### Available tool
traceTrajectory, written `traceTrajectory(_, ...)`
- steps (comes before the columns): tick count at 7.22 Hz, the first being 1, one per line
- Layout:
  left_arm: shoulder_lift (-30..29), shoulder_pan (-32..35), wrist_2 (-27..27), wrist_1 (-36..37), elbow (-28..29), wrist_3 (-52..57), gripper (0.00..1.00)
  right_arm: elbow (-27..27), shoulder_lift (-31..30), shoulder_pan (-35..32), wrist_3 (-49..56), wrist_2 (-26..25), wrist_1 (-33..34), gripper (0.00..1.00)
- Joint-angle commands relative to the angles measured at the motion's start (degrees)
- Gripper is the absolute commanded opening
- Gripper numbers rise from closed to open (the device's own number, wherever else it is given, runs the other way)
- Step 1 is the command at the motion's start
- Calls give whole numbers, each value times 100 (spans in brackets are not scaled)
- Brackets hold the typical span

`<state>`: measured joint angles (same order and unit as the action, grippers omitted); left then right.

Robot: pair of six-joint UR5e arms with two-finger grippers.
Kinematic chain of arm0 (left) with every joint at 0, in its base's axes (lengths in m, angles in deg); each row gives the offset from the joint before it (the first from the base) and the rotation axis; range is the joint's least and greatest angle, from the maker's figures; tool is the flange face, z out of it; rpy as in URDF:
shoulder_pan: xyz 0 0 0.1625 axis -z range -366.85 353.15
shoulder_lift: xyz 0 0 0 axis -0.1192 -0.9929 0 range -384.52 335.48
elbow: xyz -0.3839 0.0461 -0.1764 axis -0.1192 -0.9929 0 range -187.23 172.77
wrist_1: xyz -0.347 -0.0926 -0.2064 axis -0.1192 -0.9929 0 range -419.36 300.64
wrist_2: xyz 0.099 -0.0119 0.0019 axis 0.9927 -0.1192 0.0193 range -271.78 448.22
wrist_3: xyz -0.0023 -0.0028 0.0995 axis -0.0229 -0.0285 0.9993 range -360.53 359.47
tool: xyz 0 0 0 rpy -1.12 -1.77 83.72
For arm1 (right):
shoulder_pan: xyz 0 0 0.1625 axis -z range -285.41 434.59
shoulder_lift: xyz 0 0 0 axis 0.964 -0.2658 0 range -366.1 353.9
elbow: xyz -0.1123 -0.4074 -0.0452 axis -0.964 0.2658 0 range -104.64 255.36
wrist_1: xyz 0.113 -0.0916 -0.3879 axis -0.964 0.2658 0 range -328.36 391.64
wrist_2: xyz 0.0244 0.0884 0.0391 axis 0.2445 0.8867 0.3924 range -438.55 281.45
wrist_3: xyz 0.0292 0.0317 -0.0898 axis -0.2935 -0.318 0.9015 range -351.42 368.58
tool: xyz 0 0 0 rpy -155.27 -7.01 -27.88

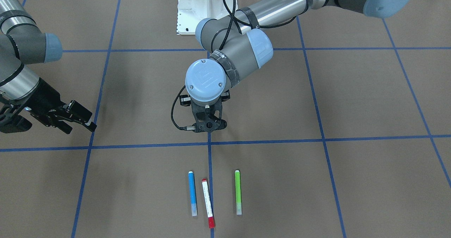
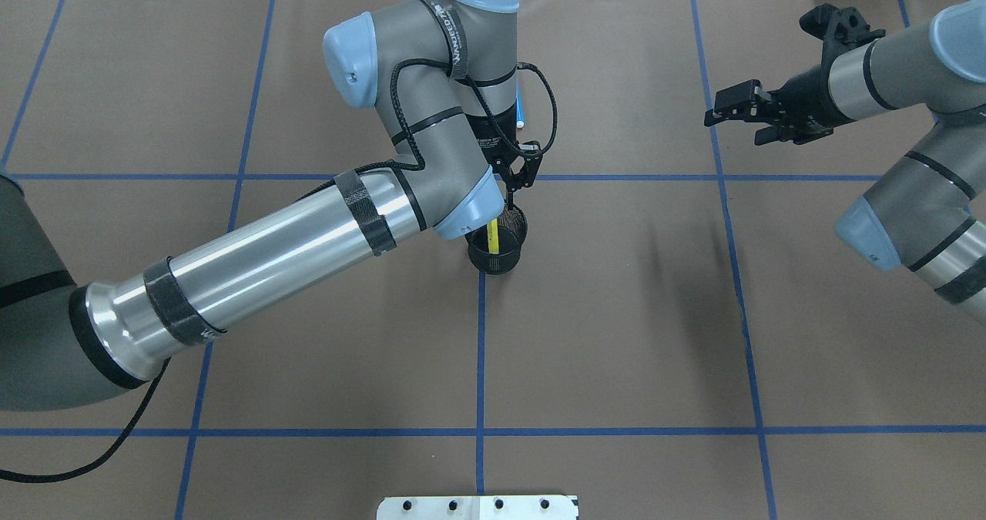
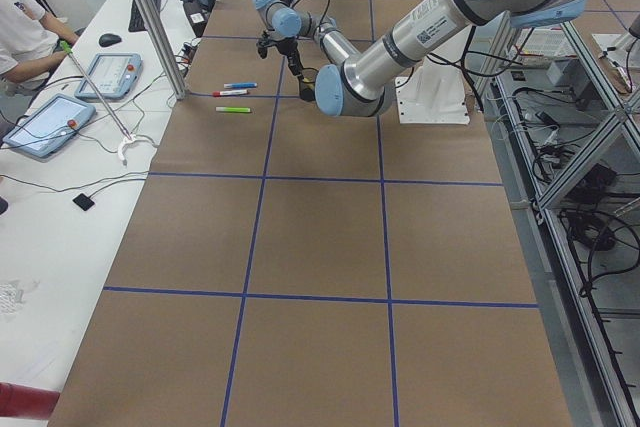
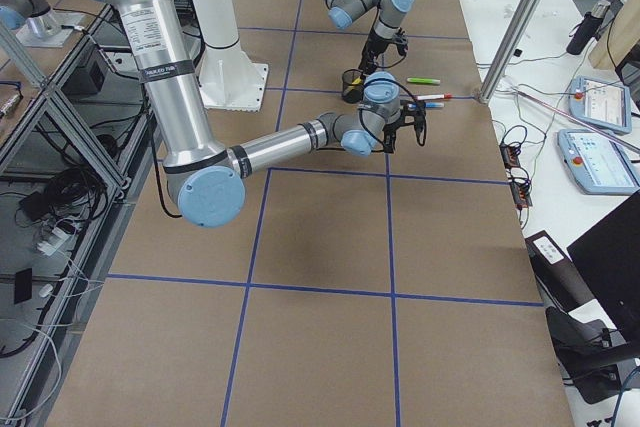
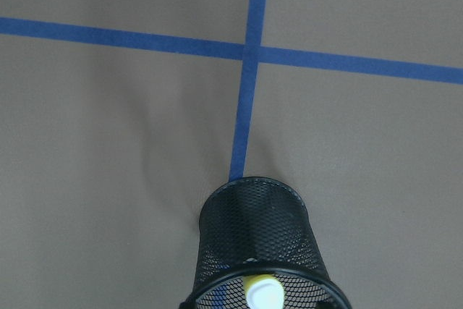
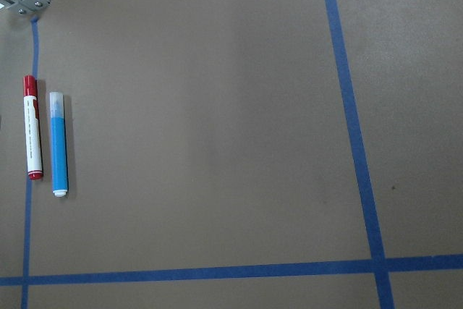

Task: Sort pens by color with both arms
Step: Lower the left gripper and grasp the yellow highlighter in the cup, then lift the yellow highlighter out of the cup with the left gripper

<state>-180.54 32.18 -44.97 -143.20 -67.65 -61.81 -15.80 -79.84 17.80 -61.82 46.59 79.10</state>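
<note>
Three pens lie side by side on the brown table: a blue one (image 1: 192, 193), a white one with red ends (image 1: 208, 202) and a lime green one (image 1: 238, 192). A yellow pen (image 2: 492, 235) stands upright in the black mesh cup (image 2: 501, 254). My left gripper (image 1: 208, 128) hangs just above the cup on its far side, looks open and holds nothing. My right gripper (image 1: 81, 128) hovers open and empty well off to the side. Its wrist view shows the red-ended pen (image 6: 31, 127) and the blue pen (image 6: 58, 142). The left wrist view looks down on the yellow pen (image 5: 262, 291) in the cup (image 5: 257, 229).
The white pedestal base (image 1: 192, 8) sits at the robot's edge of the table. Blue tape lines divide the brown surface into squares. A metal post (image 3: 150, 17) stands at the table's far edge, beside a side desk with tablets and a seated person (image 3: 20, 32).
</note>
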Motion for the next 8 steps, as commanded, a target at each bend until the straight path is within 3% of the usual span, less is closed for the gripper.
traceTrajectory(1, -8, 0, 21, -141, 66, 1, 57, 10, 0, 1, 0, -8, 0, 100)
traceTrajectory(2, -16, 0, 21, -141, 57, -51, 18, 10, 0, 1, 0, -8, 0, 100)
traceTrajectory(3, -16, 0, 21, -150, 13, -17, 0, 10, 0, 1, 9, -17, 0, 100)
traceTrajectory(6, -16, 17, 143, -212, -74, -25, 0, 19, -9, 1, 26, -17, 0, 100)
traceTrajectory(8, -8, 366, 92, -72, -782, -95, 0, 28, -9, 1, 35, -34, 0, 100)
